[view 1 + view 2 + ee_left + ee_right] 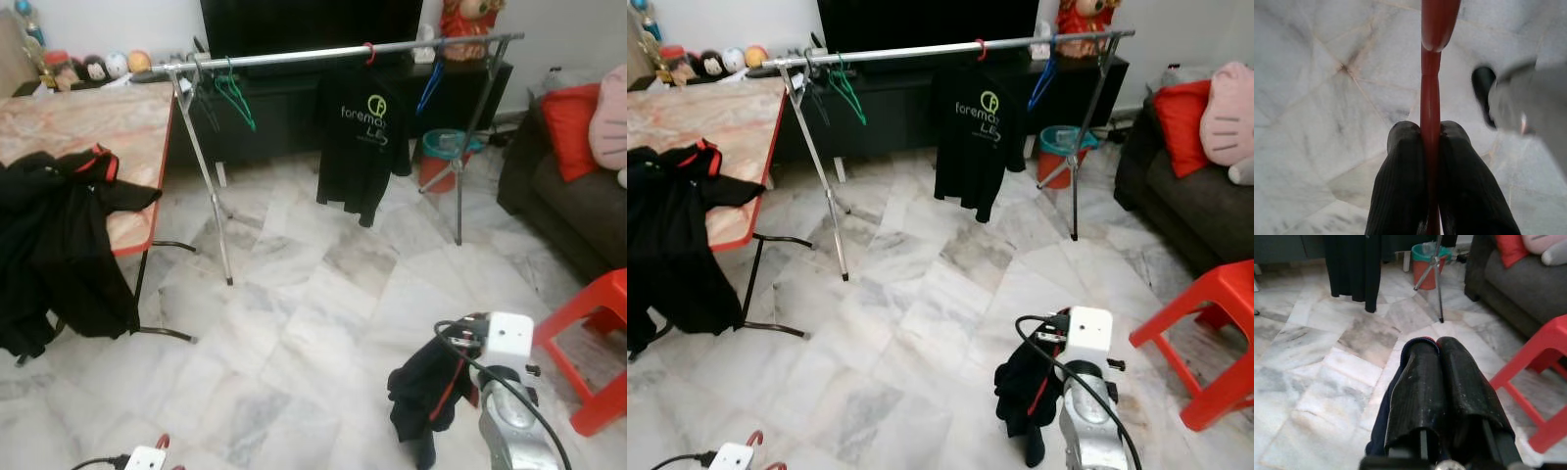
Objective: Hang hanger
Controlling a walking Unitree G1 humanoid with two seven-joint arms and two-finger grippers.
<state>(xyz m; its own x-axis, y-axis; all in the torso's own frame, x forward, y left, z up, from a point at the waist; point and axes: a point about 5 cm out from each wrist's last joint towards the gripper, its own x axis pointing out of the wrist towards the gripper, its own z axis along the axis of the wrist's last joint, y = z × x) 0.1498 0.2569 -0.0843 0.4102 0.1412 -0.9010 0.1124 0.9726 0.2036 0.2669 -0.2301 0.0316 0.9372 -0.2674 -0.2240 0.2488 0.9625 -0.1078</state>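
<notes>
My left gripper (1430,128) is shut on the thin bar of a red hanger (1431,73), held low over the marble floor; a bit of that red hanger (162,443) shows at the bottom left of the left eye view. My right gripper (1437,345) is shut on a black garment with red trim (426,392), which droops at the lower right. Ahead stands a silver clothes rail (323,54). On it hang a black printed T-shirt (358,147), a green hanger (233,93) and a blue hanger (429,88).
A marble-topped table (88,122) on the left carries another black garment (59,235) hanging over its edge. A red plastic stool (598,333) and a dark sofa (568,196) stand to the right. A teal and red bin (446,157) sits behind the rail's right leg.
</notes>
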